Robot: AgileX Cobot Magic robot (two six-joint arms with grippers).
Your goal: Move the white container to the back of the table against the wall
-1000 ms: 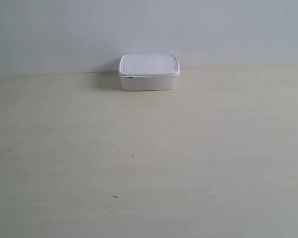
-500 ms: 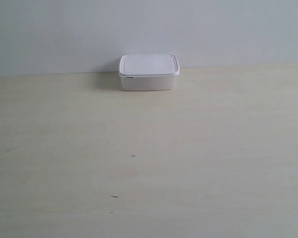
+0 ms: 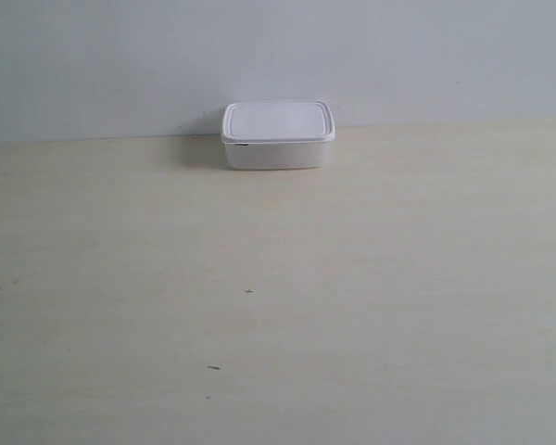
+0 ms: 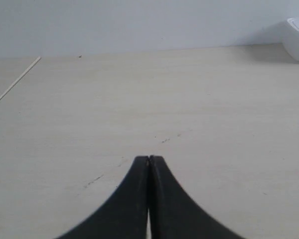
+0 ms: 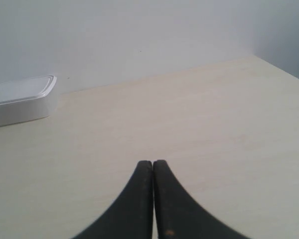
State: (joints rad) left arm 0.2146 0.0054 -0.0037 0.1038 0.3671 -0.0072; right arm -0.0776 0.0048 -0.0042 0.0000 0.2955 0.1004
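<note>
Container [image 3: 278,134] well apart from left gripper [image 4: 149,159]

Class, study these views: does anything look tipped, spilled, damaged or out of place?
Nothing stands out. The white container sits level, lid on, at the back of the table by the wall. The left gripper and right gripper are shut and empty. Only tiny dark specks mark the table.

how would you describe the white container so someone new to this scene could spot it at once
Find the pale wall where it meets the beige table. At that back edge sits the white container, a low box with rounded corners and a rimmed lid. Its only neighbours are tiny dark specks on the tabletop.
</note>
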